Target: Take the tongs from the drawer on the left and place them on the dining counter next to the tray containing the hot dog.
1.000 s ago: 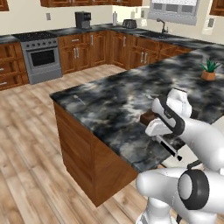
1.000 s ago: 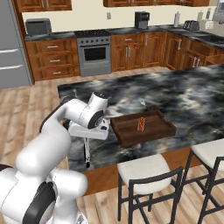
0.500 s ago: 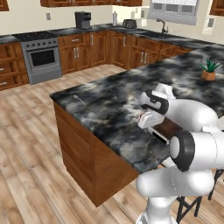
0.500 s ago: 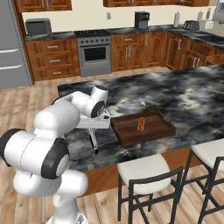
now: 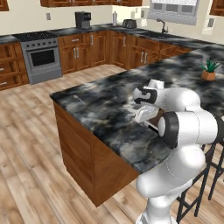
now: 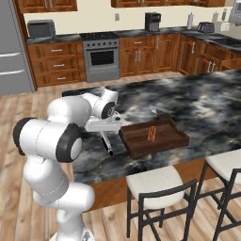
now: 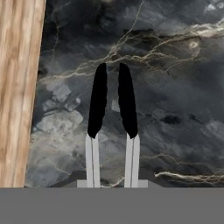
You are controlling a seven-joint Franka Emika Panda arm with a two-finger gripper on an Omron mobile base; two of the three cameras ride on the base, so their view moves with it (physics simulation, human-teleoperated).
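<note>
Dining counter [image 6: 197, 101] ends close beside the gripper [image 6: 104, 132], with the tray [image 6: 155, 148] just to its right. A sloppy release could skid the tongs [image 6: 108, 143] off the slick marble or knock the tray. The gripper looks clamped on the tongs, which dangle right below it. Wood-cabinet kitchen beyond.

a steel stove [image 6: 102, 55] with a black oven window stands in the run of reddish-brown cabinets [image 6: 56, 62] along the far wall. on the back worktop [image 5: 61, 32] sit a black coffee machine [image 5: 82, 19] and a toaster [image 5: 129, 23]. a small potted plant [image 5: 208, 71] shows at the right. white-seated stools [image 6: 155, 188] stand on the wooden floor [image 5: 26, 144].
</note>
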